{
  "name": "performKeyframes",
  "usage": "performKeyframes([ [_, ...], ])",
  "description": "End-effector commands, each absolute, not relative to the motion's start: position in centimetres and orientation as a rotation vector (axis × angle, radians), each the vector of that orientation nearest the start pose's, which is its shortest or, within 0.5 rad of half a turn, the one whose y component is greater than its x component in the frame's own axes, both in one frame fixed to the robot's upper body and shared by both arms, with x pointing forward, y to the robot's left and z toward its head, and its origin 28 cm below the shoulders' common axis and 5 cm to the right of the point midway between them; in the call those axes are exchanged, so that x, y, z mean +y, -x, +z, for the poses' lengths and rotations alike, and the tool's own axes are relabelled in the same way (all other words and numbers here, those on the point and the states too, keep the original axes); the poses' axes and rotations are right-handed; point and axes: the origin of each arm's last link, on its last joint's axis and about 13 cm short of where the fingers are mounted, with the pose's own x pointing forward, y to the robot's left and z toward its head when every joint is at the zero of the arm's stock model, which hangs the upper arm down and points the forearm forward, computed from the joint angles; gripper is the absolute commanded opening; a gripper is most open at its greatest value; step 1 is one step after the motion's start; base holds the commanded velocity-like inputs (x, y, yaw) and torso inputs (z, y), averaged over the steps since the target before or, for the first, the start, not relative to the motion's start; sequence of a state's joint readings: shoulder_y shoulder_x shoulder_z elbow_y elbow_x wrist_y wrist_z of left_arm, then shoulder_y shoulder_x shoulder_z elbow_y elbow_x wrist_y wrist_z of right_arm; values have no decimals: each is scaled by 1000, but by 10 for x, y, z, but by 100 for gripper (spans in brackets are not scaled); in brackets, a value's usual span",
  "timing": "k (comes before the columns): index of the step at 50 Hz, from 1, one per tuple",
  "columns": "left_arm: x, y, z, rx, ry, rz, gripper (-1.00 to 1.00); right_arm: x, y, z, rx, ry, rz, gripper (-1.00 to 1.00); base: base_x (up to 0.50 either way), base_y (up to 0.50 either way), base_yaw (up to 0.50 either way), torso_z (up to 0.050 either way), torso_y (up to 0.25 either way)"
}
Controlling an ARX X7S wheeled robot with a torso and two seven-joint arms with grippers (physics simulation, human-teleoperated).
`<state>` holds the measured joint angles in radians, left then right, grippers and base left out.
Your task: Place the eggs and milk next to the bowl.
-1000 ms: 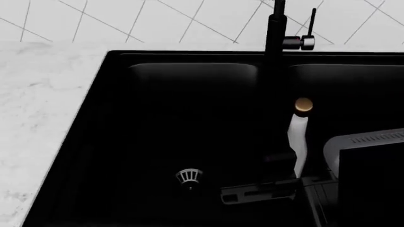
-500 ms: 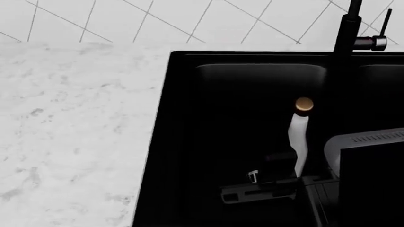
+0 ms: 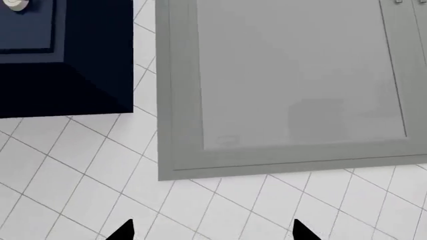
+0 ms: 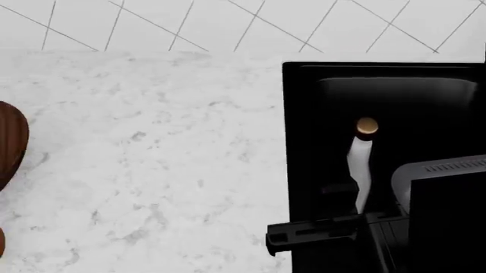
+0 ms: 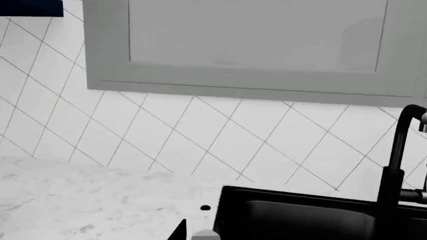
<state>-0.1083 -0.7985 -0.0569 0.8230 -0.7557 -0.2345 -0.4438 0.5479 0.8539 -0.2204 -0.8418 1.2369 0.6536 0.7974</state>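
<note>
Item: milk bottle (image 4: 359,170), white with a brassy cap. Position: upright, long axis near vertical, cap uppermost; seen over the black sink (image 4: 304,142). Lower body sits at the right gripper (image 4: 345,213).

Item: right gripper. State: appears pinched on the bottle's lower part, judging by how the bottle stands up out of the dark assembly; the contact itself is lost in black against black. In the right wrist view only a dark tip and a pale sliver show at the frame edge.

Item: left gripper (image 3: 210,232). State: two dark fingertips (image 3: 123,231) well apart, nothing between them; spread. Faces a grey cabinet door (image 3: 280,85) and white wall tiles (image 3: 80,190), away from the work.

Item: bowl (image 4: 11,142), dark brown wood. Position: only its edge shows, far to the left of the right gripper, across an open stretch of marble counter (image 4: 152,159).

Item: eggs. Not identifiable in any view.

Governing relation: the bowl lies well to the left of the bottle-holding gripper; the bottle likely needs carrying leftward over the counter, kept upright, and set down just beside the bowl. The right arm has the load; the left arm is unengaged.
</note>
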Motion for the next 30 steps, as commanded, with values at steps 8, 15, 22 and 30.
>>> performKeyframes([
  [8,274,-182,206,-504,-18,-70,100,-129,-189,226,-168,15,131,-100,0,500,0,1,0],
  [15,274,-182,207,-504,-21,-71,100,-129,-189,226,-169,13,134,-100,0,500,0,0,0],
  [22,274,-181,206,-503,-19,-70,100,-129,-188,226,-168,17,132,-100,0,500,0,0,1],
  [30,274,-181,205,-502,-20,-70,100,-129,-189,226,-169,20,131,-100,0,500,0,0,0],
])
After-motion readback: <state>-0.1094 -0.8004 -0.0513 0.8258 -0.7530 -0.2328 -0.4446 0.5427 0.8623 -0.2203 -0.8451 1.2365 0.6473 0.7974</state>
